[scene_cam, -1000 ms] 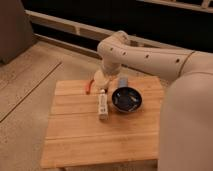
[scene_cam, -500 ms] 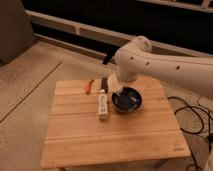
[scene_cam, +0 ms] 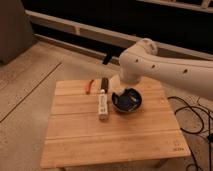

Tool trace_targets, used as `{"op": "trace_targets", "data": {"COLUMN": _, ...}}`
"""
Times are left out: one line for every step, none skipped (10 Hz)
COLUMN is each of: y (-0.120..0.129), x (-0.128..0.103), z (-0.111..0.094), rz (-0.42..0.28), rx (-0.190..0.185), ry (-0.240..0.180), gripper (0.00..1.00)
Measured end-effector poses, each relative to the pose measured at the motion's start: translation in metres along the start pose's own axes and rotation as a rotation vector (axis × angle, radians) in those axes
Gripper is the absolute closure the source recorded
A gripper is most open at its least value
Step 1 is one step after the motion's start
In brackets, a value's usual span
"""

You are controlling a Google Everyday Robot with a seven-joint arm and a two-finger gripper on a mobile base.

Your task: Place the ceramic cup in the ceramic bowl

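The dark glossy ceramic bowl (scene_cam: 131, 105) sits on the wooden table (scene_cam: 115, 135), right of centre. My white arm reaches in from the right and bends down over it. My gripper (scene_cam: 124, 95) hangs just over the bowl's left inner side, its pale tip overlapping the rim. The cream-white ceramic cup does not show on its own. It no longer stands on the table's far edge and is hidden at the gripper or behind the wrist.
A long white bar (scene_cam: 102, 106) lies left of the bowl. A dark rectangular block (scene_cam: 104, 83) and a small orange-red object (scene_cam: 90, 86) lie at the table's far edge. Cables (scene_cam: 192, 117) trail on the floor at right.
My arm has swung right, from the table's far edge by the orange-red object to above the bowl, and risen slightly. The pale cup seen there before is gone from that spot.
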Motion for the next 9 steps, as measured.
{"op": "trace_targets", "data": {"y": 0.006, "x": 0.001, "z": 0.016, "rz": 0.008, "rx": -0.01, "ry": 0.032, "gripper": 1.0}}
{"op": "trace_targets", "data": {"y": -0.003, "x": 0.0, "z": 0.025, "rz": 0.023, "rx": 0.002, "ry": 0.05, "gripper": 1.0}}
{"op": "trace_targets", "data": {"y": -0.022, "x": -0.005, "z": 0.036, "rz": 0.054, "rx": 0.025, "ry": 0.067, "gripper": 1.0}}
{"op": "trace_targets", "data": {"y": -0.031, "x": -0.009, "z": 0.039, "rz": 0.07, "rx": 0.039, "ry": 0.071, "gripper": 1.0}}
{"op": "trace_targets", "data": {"y": -0.046, "x": -0.018, "z": 0.04, "rz": 0.094, "rx": 0.062, "ry": 0.065, "gripper": 1.0}}
{"op": "trace_targets", "data": {"y": -0.058, "x": -0.025, "z": 0.038, "rz": 0.119, "rx": 0.079, "ry": 0.054, "gripper": 1.0}}
{"op": "trace_targets", "data": {"y": -0.063, "x": -0.03, "z": 0.037, "rz": 0.131, "rx": 0.087, "ry": 0.045, "gripper": 1.0}}
{"op": "trace_targets", "data": {"y": -0.073, "x": -0.033, "z": 0.038, "rz": 0.159, "rx": 0.096, "ry": 0.043, "gripper": 1.0}}
{"op": "trace_targets", "data": {"y": -0.082, "x": -0.034, "z": 0.039, "rz": 0.182, "rx": 0.104, "ry": 0.043, "gripper": 1.0}}
